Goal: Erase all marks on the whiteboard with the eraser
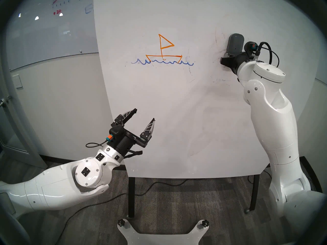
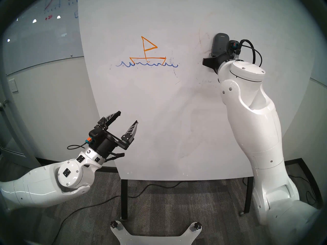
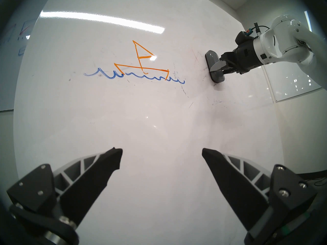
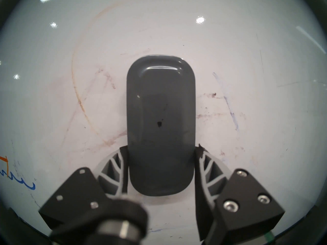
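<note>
The whiteboard (image 1: pixel 177 115) stands upright in front of me. On it are the marks: an orange sailboat (image 1: pixel 164 48) over a blue wavy line (image 1: pixel 162 62), with grey scratchy strokes (image 1: pixel 191 69) to their right. Faint brown smudges (image 4: pixel 79 97) and a bluish stroke (image 4: pixel 228 105) lie around the eraser. The dark grey eraser (image 1: pixel 235 44) stands upright, flat against the board to the right of the boat. My right gripper (image 4: pixel 161 149) is shut on the eraser's lower half. My left gripper (image 1: pixel 144 114) hangs open and empty near the board's lower left.
A glossy glass panel (image 1: pixel 53 27) with red and blue graphs hangs on the wall behind at the left. Black legs (image 1: pixel 131 195) hold the board above grey carpet, where a black cable (image 1: pixel 159 184) runs. My white base plate (image 1: pixel 162 234) shows at the bottom.
</note>
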`<state>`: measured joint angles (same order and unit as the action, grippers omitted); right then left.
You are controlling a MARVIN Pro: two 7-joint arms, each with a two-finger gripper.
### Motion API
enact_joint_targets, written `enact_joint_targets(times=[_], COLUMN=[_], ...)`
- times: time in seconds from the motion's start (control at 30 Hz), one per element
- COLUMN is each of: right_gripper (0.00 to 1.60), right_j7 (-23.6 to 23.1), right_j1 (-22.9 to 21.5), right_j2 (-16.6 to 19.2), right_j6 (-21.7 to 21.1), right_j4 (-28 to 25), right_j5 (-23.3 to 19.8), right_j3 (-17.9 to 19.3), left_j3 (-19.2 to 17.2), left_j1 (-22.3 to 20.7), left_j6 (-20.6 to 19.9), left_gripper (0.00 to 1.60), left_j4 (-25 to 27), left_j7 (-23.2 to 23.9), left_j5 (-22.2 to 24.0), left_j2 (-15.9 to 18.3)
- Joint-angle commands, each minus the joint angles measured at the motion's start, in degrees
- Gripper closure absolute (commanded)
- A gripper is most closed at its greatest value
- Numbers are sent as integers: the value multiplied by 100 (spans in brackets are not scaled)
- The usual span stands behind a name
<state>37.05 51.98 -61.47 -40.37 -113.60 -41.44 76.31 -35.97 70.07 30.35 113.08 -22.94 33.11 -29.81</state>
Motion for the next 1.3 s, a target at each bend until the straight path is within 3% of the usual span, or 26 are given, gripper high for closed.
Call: enact_joint_targets(times=[0.0, 1.27], right_gripper=[160, 160], right_j7=[57, 660], right_j1=[34, 48], right_j2=[-72, -456], right_j6=[-8, -191], right_j4=[-256, -558], right_j5=[0, 148], right_j3=[-42, -571], left_j3=[-52, -43], left_j1=[-52, -59], left_j6=[35, 36], left_gripper=[0, 0], left_j4=[48, 48], left_j7=[1, -3], left_j5=[3, 4], left_j2=[2, 5])
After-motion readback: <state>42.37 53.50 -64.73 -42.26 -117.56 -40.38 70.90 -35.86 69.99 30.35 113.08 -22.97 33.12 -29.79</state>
